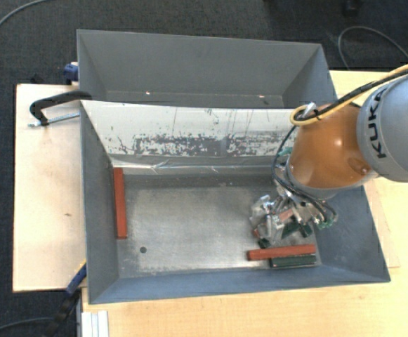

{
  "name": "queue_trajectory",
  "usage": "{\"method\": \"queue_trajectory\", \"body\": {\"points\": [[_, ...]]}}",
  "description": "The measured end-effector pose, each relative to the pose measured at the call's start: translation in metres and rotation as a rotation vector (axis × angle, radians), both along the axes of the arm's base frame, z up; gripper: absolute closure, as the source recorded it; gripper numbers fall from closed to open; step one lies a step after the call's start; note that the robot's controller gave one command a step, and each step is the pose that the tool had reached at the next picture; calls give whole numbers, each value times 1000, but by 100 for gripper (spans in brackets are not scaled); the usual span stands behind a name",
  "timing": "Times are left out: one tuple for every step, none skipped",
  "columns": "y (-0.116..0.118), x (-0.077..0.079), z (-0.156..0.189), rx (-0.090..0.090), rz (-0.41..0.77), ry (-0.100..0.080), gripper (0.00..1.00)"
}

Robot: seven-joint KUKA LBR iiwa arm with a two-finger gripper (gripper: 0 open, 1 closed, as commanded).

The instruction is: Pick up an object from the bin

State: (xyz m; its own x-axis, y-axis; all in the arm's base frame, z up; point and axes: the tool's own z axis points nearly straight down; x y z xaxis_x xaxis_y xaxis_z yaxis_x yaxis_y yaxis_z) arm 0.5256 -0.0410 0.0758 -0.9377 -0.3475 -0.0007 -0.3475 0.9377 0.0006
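The orange cover (326,153) on the wrist rides highest, closest to the lens. It bulges over the bin's right side where the arm (393,128) comes in across the right rim.

Below it the gripper (274,223) hangs low over the floor near the front right corner, a tangle of bright metal, green parts and cables. Whether it is open or closed I cannot tell, as the cover and wiring crowd it. Nothing can be made out in its hold.

Just in front of it, towards the front wall, lies a flat red bar (281,253), parallel to that wall. A dark block (293,262) is tucked against the bar's front edge. These two are the nearest things to the gripper, so one of them is probably what the pick is meant for. The low pose suits a thing lying flat on the floor. Whether the gripper touches the bar I cannot say.

Well apart, a second red strip (120,203) lies along the foot of the left wall. A small dark speck (142,250) sits near the front left corner, too small to name. The bin (189,62) has sloping grey walls, and the cover hides part of its right one.
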Motion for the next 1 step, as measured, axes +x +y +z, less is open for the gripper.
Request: {"method": "queue_trajectory", "body": {"points": [[-4, -3, 154, -2, 122, -15, 100]]}}
